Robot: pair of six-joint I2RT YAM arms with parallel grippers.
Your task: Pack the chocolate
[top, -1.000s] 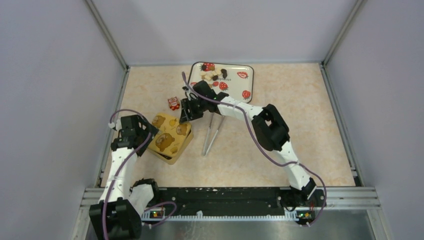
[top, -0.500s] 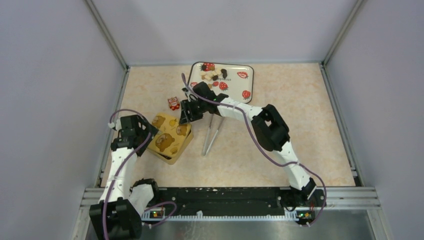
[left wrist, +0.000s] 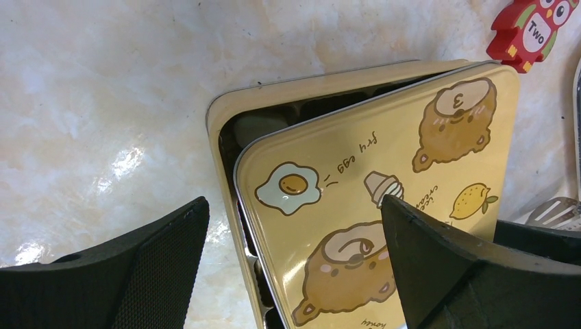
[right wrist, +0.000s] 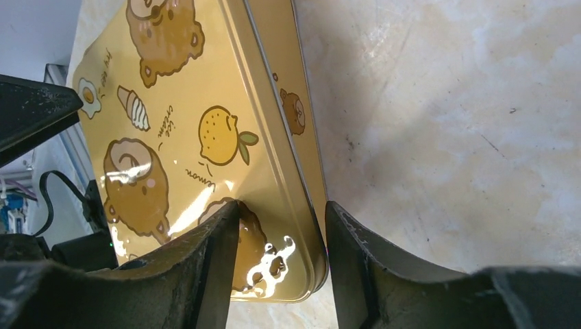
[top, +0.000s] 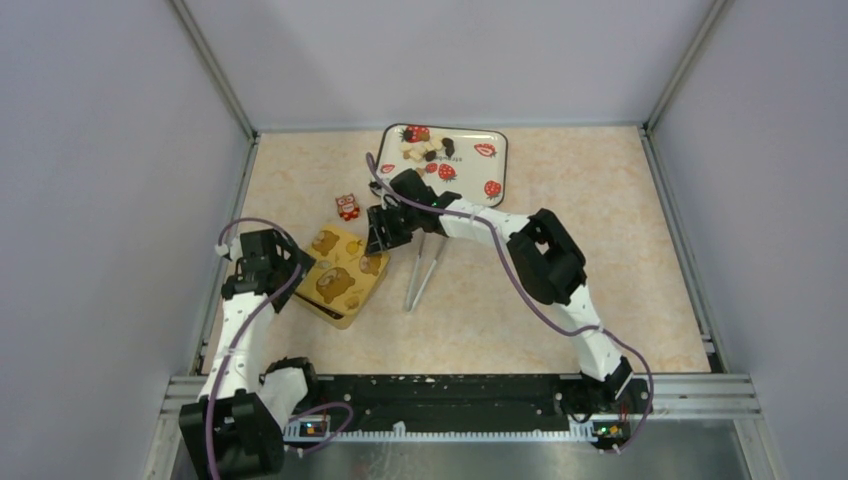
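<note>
From above, my right gripper (top: 380,236) reaches across to the left half of the desk and sits at the far-right edge of the yellow bear lid (top: 343,277). I cannot tell from here whether it pinches. My left gripper (top: 288,270) is at the lid's left side, near the desk's left edge. The chocolate (top: 424,150) lies in a small heap on the strawberry tray (top: 472,168) at the middle of the far edge, well apart from both grippers; only this view shows it. Metal tongs (top: 424,262) lie mid-desk, nearer than the tray. A red owl block (top: 347,207) stands just beyond the lid.

My left wrist view shows what the top view hides. The lid (left wrist: 384,205) sits skewed over the tin (left wrist: 218,130), with dark compartments showing along the uncovered edge. My left gripper (left wrist: 293,205) is spread wide and touches nothing that I can see. The owl block (left wrist: 531,31) reads "Two".

My right wrist view settles the grip: my fingers (right wrist: 205,274) are closed across the lid's (right wrist: 205,103) rim at one corner.
</note>
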